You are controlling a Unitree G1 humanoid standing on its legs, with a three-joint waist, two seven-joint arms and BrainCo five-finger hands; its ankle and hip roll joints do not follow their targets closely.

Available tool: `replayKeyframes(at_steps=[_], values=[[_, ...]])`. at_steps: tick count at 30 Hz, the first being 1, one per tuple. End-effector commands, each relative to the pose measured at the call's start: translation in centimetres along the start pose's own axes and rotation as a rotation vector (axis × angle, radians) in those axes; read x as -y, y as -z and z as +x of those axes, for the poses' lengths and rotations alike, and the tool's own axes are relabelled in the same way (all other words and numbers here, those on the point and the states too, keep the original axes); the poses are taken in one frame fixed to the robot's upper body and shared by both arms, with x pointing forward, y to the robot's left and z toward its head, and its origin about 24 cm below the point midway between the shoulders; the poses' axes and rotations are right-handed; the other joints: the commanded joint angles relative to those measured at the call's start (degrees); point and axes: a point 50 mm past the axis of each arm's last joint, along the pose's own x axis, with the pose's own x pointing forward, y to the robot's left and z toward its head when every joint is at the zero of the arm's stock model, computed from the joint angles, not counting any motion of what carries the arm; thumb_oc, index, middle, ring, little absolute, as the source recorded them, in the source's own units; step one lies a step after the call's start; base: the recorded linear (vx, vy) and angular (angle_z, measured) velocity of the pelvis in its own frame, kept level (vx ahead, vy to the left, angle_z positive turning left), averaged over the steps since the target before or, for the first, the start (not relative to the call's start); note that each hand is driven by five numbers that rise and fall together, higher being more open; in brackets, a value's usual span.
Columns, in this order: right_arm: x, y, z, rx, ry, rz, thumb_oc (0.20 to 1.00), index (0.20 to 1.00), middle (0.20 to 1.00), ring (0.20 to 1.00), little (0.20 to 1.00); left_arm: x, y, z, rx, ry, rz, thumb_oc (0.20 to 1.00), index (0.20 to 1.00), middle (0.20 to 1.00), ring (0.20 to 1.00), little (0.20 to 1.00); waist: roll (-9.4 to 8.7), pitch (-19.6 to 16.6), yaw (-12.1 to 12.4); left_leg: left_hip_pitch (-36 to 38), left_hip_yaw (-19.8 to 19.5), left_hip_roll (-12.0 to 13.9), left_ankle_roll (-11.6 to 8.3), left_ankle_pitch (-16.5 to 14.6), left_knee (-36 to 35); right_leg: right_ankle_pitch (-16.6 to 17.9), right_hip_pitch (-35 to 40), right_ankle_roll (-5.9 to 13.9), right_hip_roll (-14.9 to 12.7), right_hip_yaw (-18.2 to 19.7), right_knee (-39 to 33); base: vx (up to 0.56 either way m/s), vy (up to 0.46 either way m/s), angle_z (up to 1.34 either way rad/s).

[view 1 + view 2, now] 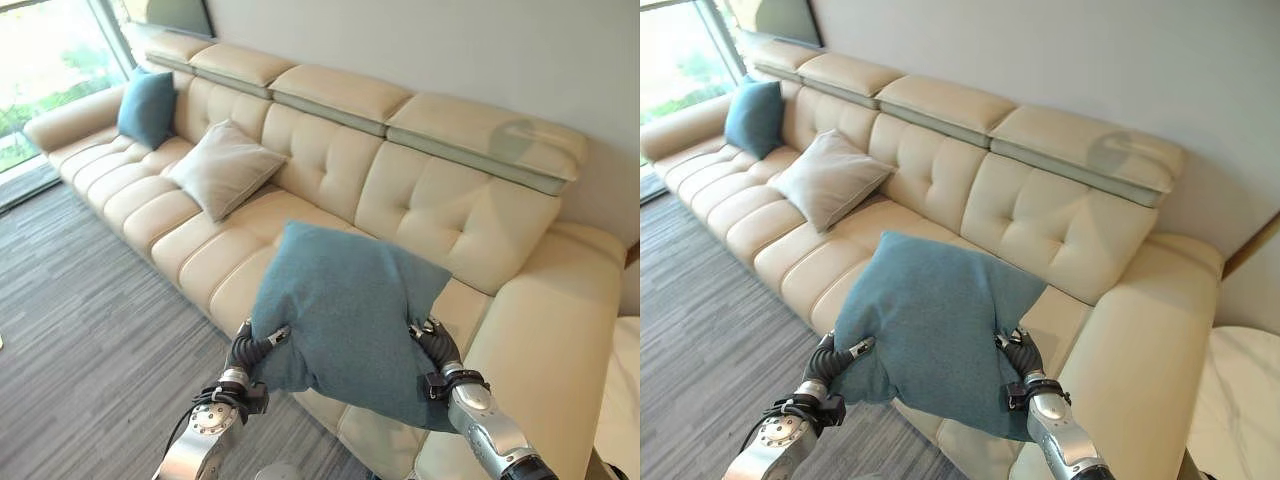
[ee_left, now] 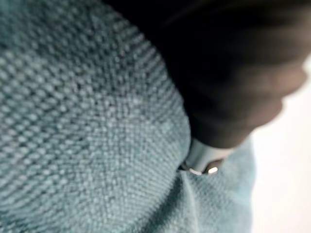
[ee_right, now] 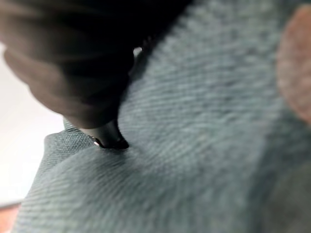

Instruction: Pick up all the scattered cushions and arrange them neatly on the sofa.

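A blue cushion (image 1: 146, 106) is leaning upright in the far left corner of the cream sofa (image 1: 420, 190), against the backrest beside the armrest; a beige cushion (image 1: 224, 167) is resting tilted against the backrest one seat further along, well apart from it. Nearer the camera, the left robot hand (image 1: 254, 349) is gripping the left lower edge of a teal cushion (image 1: 345, 315), its fingers curling into the fabric; the left wrist view is showing woven teal cloth pressed against that hand. The right robot hand (image 1: 434, 345) is pinching the opposite edge in the same way, and its own wrist view is showing a dark fingertip digging into a fold of the cloth. The teal cushion is hanging between both hands, raised above the front of the right-hand seat and not yet touching the backrest. Judged from this, the placing step is under way: two cushions are already sitting in place and a third is being carried. The next move is calling for a forward reach, a lowering onto the open seat, and a tilt against the backrest in line with the others
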Motion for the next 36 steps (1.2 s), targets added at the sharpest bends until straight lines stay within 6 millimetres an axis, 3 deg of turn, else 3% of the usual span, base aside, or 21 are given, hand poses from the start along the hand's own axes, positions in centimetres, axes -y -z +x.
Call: replayKeyframes(at_steps=[1, 2, 4, 10, 13, 15, 16, 18, 21, 22, 25, 26, 27, 28, 29, 30, 31, 34, 35, 36], values=[[-7.6, -5.5, 0.2, 0.267, -0.324, 0.06, 0.2, 0.2, 0.2, 0.2, 0.2, 5.0, -4.5, -0.2, 0.241, 0.235, -0.088, 0.2, 0.2, 0.2, 0.2, 0.2, -1.03, 1.7, 0.2, 5.5, -3.4, -4.1, 3.77, 4.0, -19.3, -6.7, 0.8, 7.87, -1.3, 3.7, -0.4, 0.09, 0.081, -0.68], [-7.6, -5.5, 0.2, 0.267, -0.324, 0.06, 0.2, 0.2, 0.2, 0.2, 0.2, 5.0, -4.5, -0.2, 0.241, 0.235, -0.088, 0.2, 0.2, 0.2, 0.2, 0.2, -1.13, 1.6, 0.1, 5.6, -3.5, -4.2, 3.8, 4.4, -19.9, -6.7, 0.7, 7.88, -1.4, 3.7, -0.4, 0.14, 0.122, -0.92], [-7.8, -4.9, 0.1, 0.241, -0.328, 0.043, 0.2, 0.2, 0.2, 0.2, 0.2, 5.1, -4.2, -0.3, 0.232, 0.207, -0.1, 0.2, 0.2, 0.2, 0.2, 0.2, 1.1, 2.3, 0.5, 4.4, -16.8, -4.2, 2.04, 11.6, -29.3, -8.1, 1.7, 7.03, -0.8, 8.6, 1.0, 0.21, 0.168, -0.77], [-7.4, -4.0, -0.1, 0.212, -0.313, 0.005, 0.2, 0.2, 0.2, 0.2, 0.2, 5.5, -4.0, -0.3, 0.219, 0.229, -0.09, 0.2, 0.2, 0.2, 0.2, 0.2, 3.06, 1.1, -0.5, 8.2, -17.2, -5.5, 2.5, 9.6, -31.2, -8.8, 3.8, 8.03, -2.5, 10.2, 1.0, 0.22, 0.241, -0.55], [-7.5, -3.4, 0.6, 0.184, -0.253, -0.055, 0.2, 0.2, 0.2, 0.2, 0.2, 5.6, -4.8, 0.4, 0.253, 0.228, -0.068, 0.2, 0.2, 0.2, 0.2, 0.2, 2.91, 0.4, -0.8, 9.4, -14.0, -7.0, 4.42, 7.1, -31.2, -7.3, 3.5, 10.06, -4.5, 12.5, -0.4, 0.21, 0.316, -0.06], [-7.5, -3.5, 0.9, 0.183, -0.234, -0.063, 0.2, 0.2, 0.2, 0.2, 0.2, 5.8, -5.1, 0.7, 0.263, 0.229, -0.067, 0.2, 0.2, 0.2, 0.2, 0.2, 2.86, 0.3, -0.5, 9.4, -13.2, -7.2, 4.75, 6.8, -31.2, -7.2, 3.1, 10.37, -4.8, 13.1, -0.4, 0.1, 0.179, -0.35], [-7.4, -4.3, 1.8, 0.204, -0.186, -0.101, 0.2, 0.2, 0.2, 0.2, 0.2, 6.1, -6.3, 1.4, 0.313, 0.225, -0.045, 0.2, 0.2, 0.2, 0.2, 0.2, 2.75, 0.0, -0.6, 9.3, -12.2, -7.5, 5.33, 6.1, -31.2, -7.1, 2.5, 11.01, -5.3, 13.9, -0.4, 0.09, 0.157, -0.24], [-7.6, -6.2, 2.9, 0.261, -0.141, -0.128, 0.2, 0.2, 0.2, 0.2, 0.2, 6.7, -8.1, 2.5, 0.387, 0.215, -0.028, 0.2, 0.2, 0.2, 0.2, 0.2, 2.54, 0.2, -0.6, 8.6, -11.6, -7.6, 5.6, 5.9, -31.2, -6.8, 1.4, 11.3, -5.7, 14.4, -0.4, 0.04, 0.149, -0.16], [-8.9, -12.3, 5.2, 0.428, -0.08, -0.183, 0.2, 0.2, 0.2, 0.2, 0.2, 9.6, -13.8, 5.3, 0.578, 0.226, -0.007, 0.2, 0.2, 0.2, 0.2, 0.2, 2.08, 3.3, -0.6, 4.2, -11.1, -7.9, 5.73, 7.1, -31.2, -5.3, -3.8, 11.37, -6.0, 15.6, -0.4, -0.18, 0.074, -0.15], [-9.0, -14.7, 5.8, 0.491, -0.051, -0.201, 0.2, 0.2, 0.2, 0.2, 0.2, 10.4, -16.6, 6.0, 0.671, 0.223, 0.014, 0.2, 0.2, 0.2, 0.2, 0.2, 1.96, 4.3, -0.6, 1.7, -10.9, -7.9, 5.71, 7.3, -30.2, -4.7, -6.3, 11.28, -6.0, 16.2, 0.2, -0.25, 0.047, -0.27], [-9.4, -22.1, 5.9, 0.707, 0.037, -0.229, 0.2, 0.2, 0.2, 0.2, 0.2, 12.6, -23.7, 6.5, 0.899, 0.194, 0.049, 0.2, 0.2, 0.2, 0.2, 0.2, 1.74, 6.9, -1.5, -5.7, -9.9, -7.6, 5.73, 7.5, -26.1, -3.4, -14.2, 10.88, -6.2, 17.7, 3.1, -0.17, 0.058, -0.17], [-9.4, -22.3, 6.0, 0.711, 0.038, -0.229, 0.2, 0.2, 0.2, 0.2, 0.2, 12.6, -23.9, 6.5, 0.903, 0.195, 0.049, 0.2, 0.2, 0.2, 0.2, 0.2, 1.75, 6.8, -1.4, -6.0, -9.8, -7.6, 5.73, 7.5, -25.8, -3.4, -14.6, 10.87, -6.2, 17.8, 3.4, -0.09, 0.045, -0.2], [-9.3, -25.6, 5.6, 0.818, 0.11, -0.244, 0.2, 0.2, 0.2, 0.2, 0.2, 13.5, -26.5, 6.7, 0.971, 0.139, 0.053, 0.2, 0.2, 0.2, 0.2, 0.2, 1.76, 8.0, -2.0, -9.9, -9.7, -7.6, 5.76, 7.8, -23.8, -2.9, -18.4, 10.76, -6.3, 18.1, 4.9, -0.06, 0.045, -0.23], [-9.1, -26.9, 5.4, 0.863, 0.146, -0.272, 0.2, 0.2, 0.2, 0.2, 0.2, 13.9, -27.5, 6.6, 1.01, 0.124, 0.069, 0.2, 0.2, 0.2, 0.2, 0.2, 1.97, 8.3, -2.1, -11.7, -9.7, -7.7, 5.72, 7.8, -22.8, -2.8, -20.0, 10.73, -6.3, 18.2, 5.7, -0.06, 0.045, -0.25], [-9.1, -27.0, 5.4, 0.865, 0.147, -0.272, 0.2, 0.2, 0.2, 0.2, 0.2, 13.9, -27.6, 6.5, 1.012, 0.124, 0.069, 0.2, 0.2, 0.2, 0.2, 0.2, 2.0, 8.2, -2.1, -12.1, -9.7, -7.7, 5.72, 7.8, -22.5, -2.9, -20.4, 10.73, -6.3, 18.2, 5.9, -0.04, 0.057, -0.18], [-8.6, -30.0, 4.8, 0.952, 0.241, -0.298, 0.2, 0.2, 0.2, 0.2, 0.2, 13.8, -30.2, 6.2, 1.096, 0.07, 0.112, 0.2, 0.2, 0.2, 0.2, 0.2, 2.49, 9.9, -2.7, -15.4, -9.9, -7.9, 5.77, 7.9, -20.8, -2.7, -23.7, 10.77, -6.3, 18.8, 7.7, -0.04, 0.048, -0.16], [-7.7, -30.8, 5.2, 0.963, 0.317, -0.365, 0.2, 0.2, 0.2, 0.2, 0.2, 14.1, -31.3, 6.1, 1.118, 0.067, 0.11, 0.2, 0.2, 0.2, 0.2, 0.2, 2.85, 10.4, -2.7, -17.6, -10.1, -8.2, 5.81, 7.9, -19.5, -2.8, -25.8, 10.87, -6.4, 19.0, 8.9, -0.04, 0.063, -0.09], [-6.9, -32.6, 5.0, 0.992, 0.391, -0.398, 0.2, 0.2, 0.2, 0.2, 0.2, 13.4, -32.4, 6.9, 1.1, 0.029, 0.13, 0.2, 0.2, 0.2, 0.2, 0.2, 3.33, 10.5, -3.2, -21.1, -10.3, -8.5, 5.68, 7.8, -18.0, -2.9, -29.1, 10.8, -6.1, 19.5, 10.3, 0.02, 0.026, -0.08], [-3.4, -34.5, 5.5, 0.968, 0.557, -0.519, 0.2, 0.2, 0.2, 0.2, 0.2, 11.0, -33.9, 8.4, 1.054, -0.067, 0.172, 0.2, 0.2, 0.2, 0.2, 0.2, 3.46, 11.1, -3.8, -24.6, -10.5, -8.7, 5.42, 7.9, -16.8, -3.0, -32.6, 10.79, -6.0, 19.8, 11.8, 0.03, 0.008, -0.04], [-2.3, -35.2, 5.3, 0.971, 0.62, -0.561, 0.2, 0.2, 0.2, 0.2, 0.2, 9.9, -34.4, 8.8, 1.044, -0.12, 0.202, 0.2, 0.2, 0.2, 0.2, 0.2, 3.5, 11.0, -4.0, -25.9, -10.7, -8.7, 5.42, 8.3, -16.8, -2.9, -34.0, 10.81, -5.9, 20.0, 11.9, 0.05, -0.007, 0.0]])
